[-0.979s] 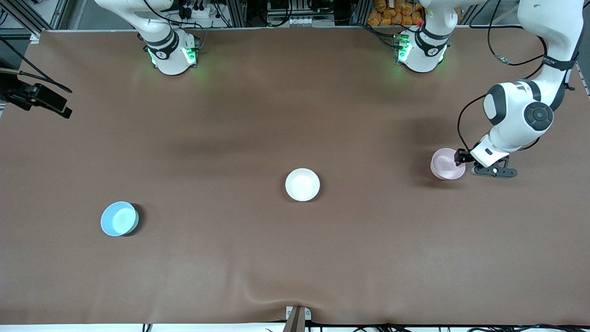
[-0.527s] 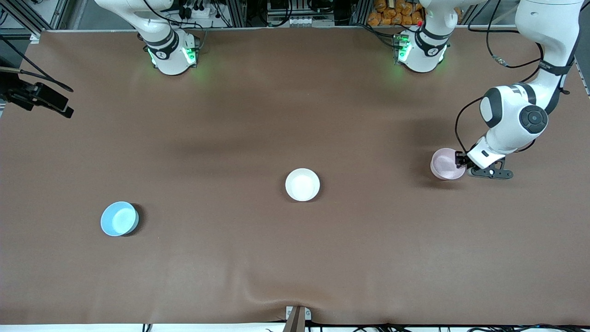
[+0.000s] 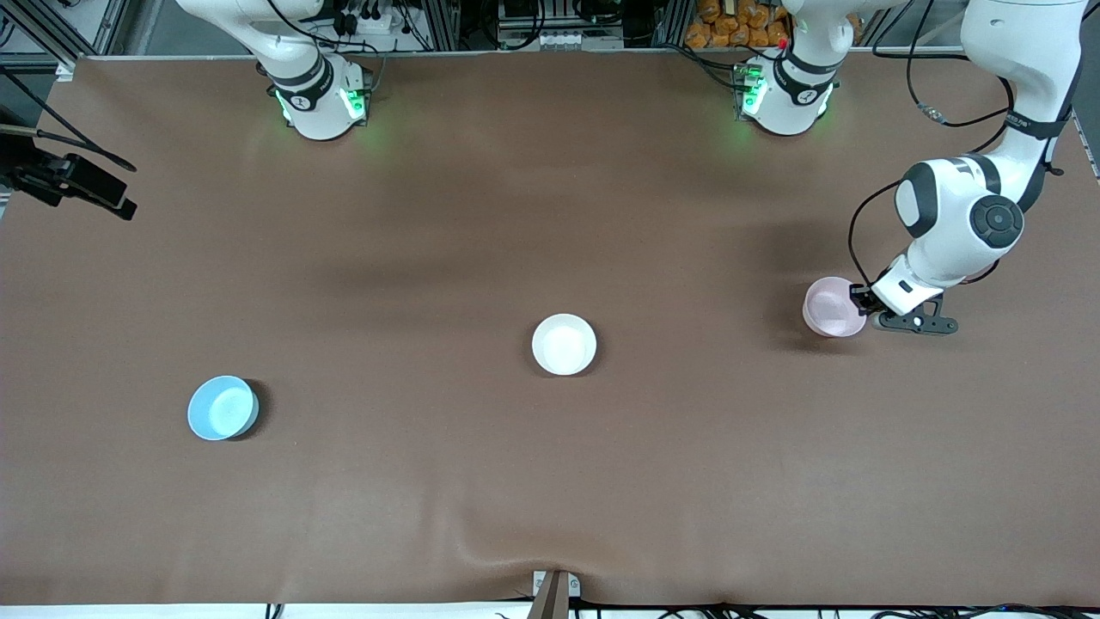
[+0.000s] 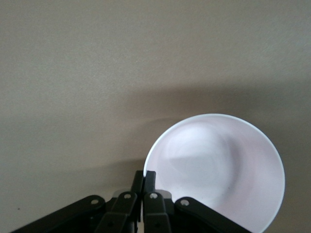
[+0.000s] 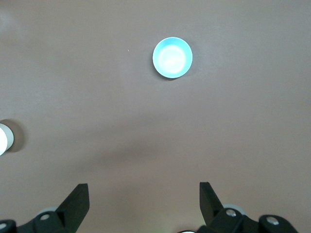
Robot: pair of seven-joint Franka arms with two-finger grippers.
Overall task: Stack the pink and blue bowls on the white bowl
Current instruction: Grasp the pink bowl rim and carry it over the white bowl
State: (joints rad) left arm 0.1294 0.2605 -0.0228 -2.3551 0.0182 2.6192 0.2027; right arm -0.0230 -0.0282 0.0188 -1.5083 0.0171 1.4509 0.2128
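Note:
The pink bowl [image 3: 830,307] [image 4: 218,170] sits on the table toward the left arm's end. My left gripper [image 3: 859,297] [image 4: 144,177] is shut on its rim, one finger inside the bowl and one outside. The white bowl [image 3: 564,344] [image 5: 2,138] stands near the table's middle. The blue bowl [image 3: 223,407] [image 5: 172,57] rests toward the right arm's end, nearer the front camera than the white bowl. My right gripper [image 5: 144,199] hangs high over the table, open and empty, at the left edge of the front view.
A brown mat [image 3: 550,481] covers the whole table. My black right gripper with cables [image 3: 73,183] juts in at the right arm's end. A small metal bracket [image 3: 554,589] sits at the table's front edge.
The left gripper's fingers closed onto the pink bowl's rim, and its arm shifted slightly. The bowls and the right arm stayed put.

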